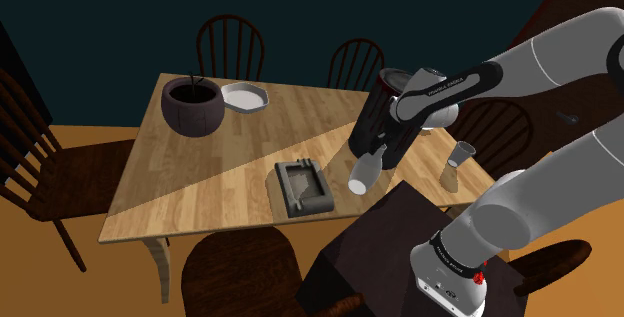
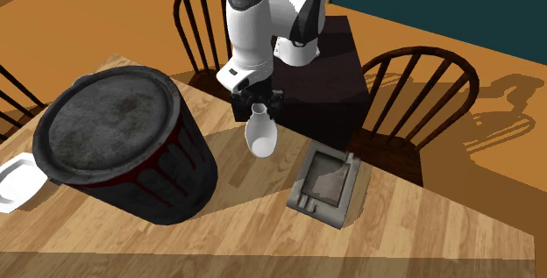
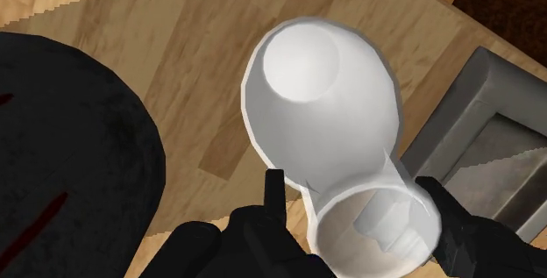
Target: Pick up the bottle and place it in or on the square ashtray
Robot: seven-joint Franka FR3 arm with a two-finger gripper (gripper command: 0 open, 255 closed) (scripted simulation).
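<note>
A white bottle (image 1: 362,173) with a round body and a narrow open neck hangs tilted from my black gripper (image 1: 376,149), which is shut on its neck. In the wrist view the fingers (image 3: 274,199) clasp the neck of the bottle (image 3: 320,101) from both sides, gripper (image 3: 355,210). The second exterior view shows the gripper (image 2: 257,106) above the bottle (image 2: 260,136). I cannot tell whether the bottle's base touches the wooden table (image 1: 200,185). The grey square ashtray (image 1: 303,187) lies flat close beside it, toward the shoulder view's left; ashtray (image 2: 329,184), ashtray (image 3: 491,145).
A dark barrel-shaped pot (image 1: 195,105) stands close to the bottle, large in the second exterior view (image 2: 123,145), with a white dish (image 1: 245,96) beside it. A small glass (image 1: 462,153) stands beyond the arm. Wooden chairs (image 1: 230,45) ring the table. The dark stand (image 2: 320,74) abuts it.
</note>
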